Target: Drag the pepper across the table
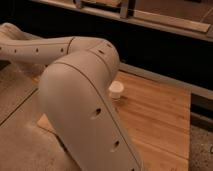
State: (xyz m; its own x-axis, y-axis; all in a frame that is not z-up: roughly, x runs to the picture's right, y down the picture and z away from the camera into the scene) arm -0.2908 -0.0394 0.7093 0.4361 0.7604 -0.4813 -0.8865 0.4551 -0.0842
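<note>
The pepper is hidden or out of view. The light wooden plank table [160, 120] fills the right and lower middle of the camera view. My big white arm [85, 100] crosses the left and centre and covers much of the table top. My gripper is not in view; it is out of frame or behind the arm.
A small white cup [116, 90] stands on the table just right of the arm. A dark wall with a light ledge [165, 22] runs behind the table. Speckled floor [15, 95] lies to the right of the table.
</note>
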